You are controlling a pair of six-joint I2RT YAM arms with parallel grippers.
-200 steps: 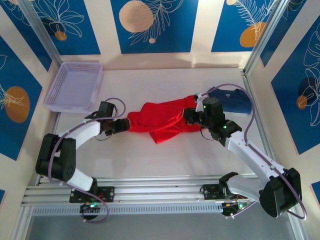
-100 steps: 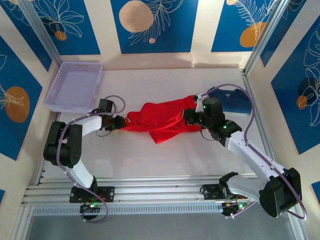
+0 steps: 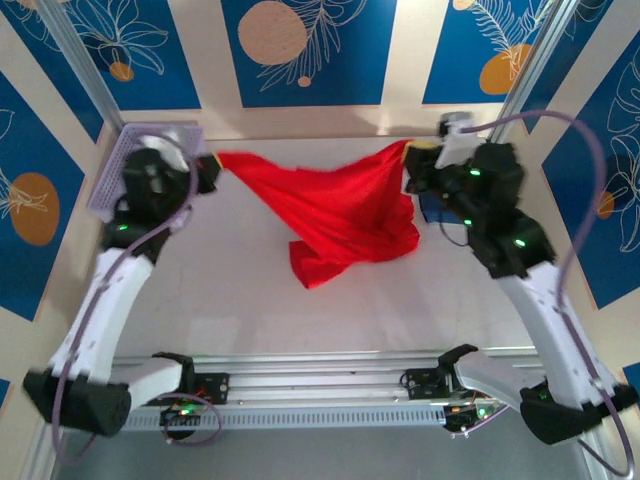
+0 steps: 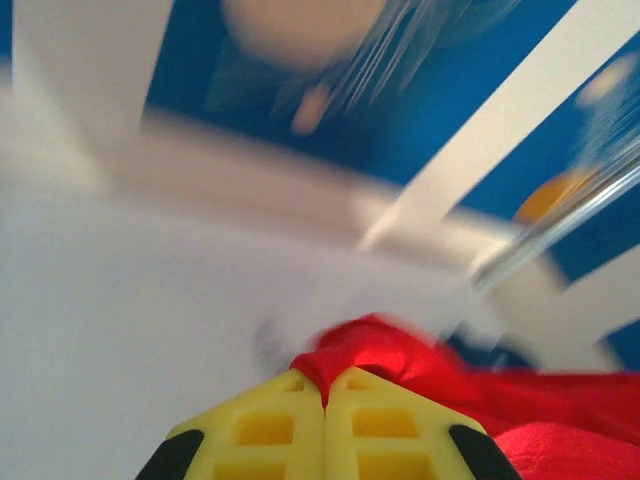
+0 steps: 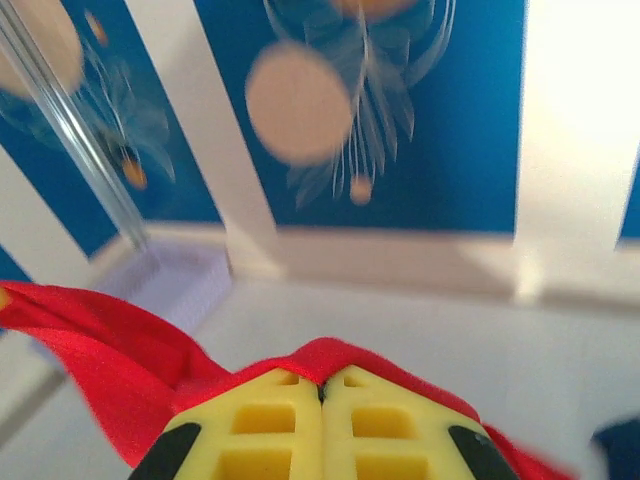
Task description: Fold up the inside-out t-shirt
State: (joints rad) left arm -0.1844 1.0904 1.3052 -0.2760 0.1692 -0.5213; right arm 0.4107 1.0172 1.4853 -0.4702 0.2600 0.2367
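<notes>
Look at the worktop (image 3: 250,310) first: half a second ago the red t-shirt (image 3: 345,215) lay on it in a low, bunched heap between your two arms. Now the t-shirt is up in the air. It is pulled out wide, like a flag, over the back half of the worktop. Its long bottom end droops toward the near side, and you cannot tell if that tip rests on the worktop.

Both arms have swung up and apart. The left arm has gone back by the pale basket (image 3: 112,195). The right arm has gone back above the dark blue garment (image 3: 432,208).

The left fingers (image 3: 210,163) are pinched tight on one top corner of the t-shirt. The left wrist view shows them (image 4: 322,392) closed, with red cloth (image 4: 480,390) poking out. The right fingers (image 3: 408,160) are pinched on the other corner, and the right wrist view shows the same grip (image 5: 322,388) on the cloth (image 5: 90,330).

This looks like the shake-out step, so folding has not started. The shirt probably needs laying flat next.
</notes>
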